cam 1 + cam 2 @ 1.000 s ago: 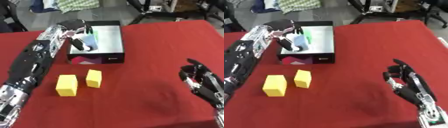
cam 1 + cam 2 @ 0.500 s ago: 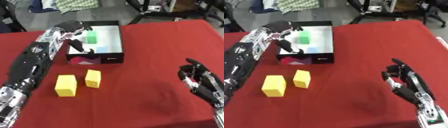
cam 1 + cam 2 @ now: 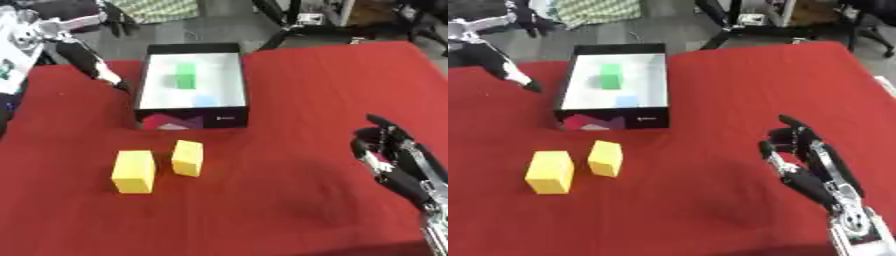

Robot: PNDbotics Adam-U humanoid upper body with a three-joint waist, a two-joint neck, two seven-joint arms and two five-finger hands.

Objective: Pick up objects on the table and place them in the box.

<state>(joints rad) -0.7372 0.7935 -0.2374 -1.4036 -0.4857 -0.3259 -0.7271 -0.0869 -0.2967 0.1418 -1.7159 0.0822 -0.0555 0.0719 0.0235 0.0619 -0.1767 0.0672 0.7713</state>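
Note:
A black box (image 3: 234, 118) with a white floor stands at the back middle of the red table. Inside it lie a green block (image 3: 185, 75) and a pale blue piece (image 3: 206, 100). Two yellow blocks rest in front of the box: a larger one (image 3: 134, 171) and a smaller one (image 3: 187, 157) to its right. My left hand (image 3: 94, 67) is left of the box, off it, fingers straight and holding nothing. My right hand (image 3: 802, 160) hovers open near the lower right, fingers pointing forward.
The red table (image 3: 289, 200) ends at its far edge behind the box. Beyond it stand chair legs (image 3: 293, 30) and a checked cloth (image 3: 157, 7) on the grey floor.
My left hand has drawn back out of the box toward the left. The green block now lies inside the box. The right hand has not moved.

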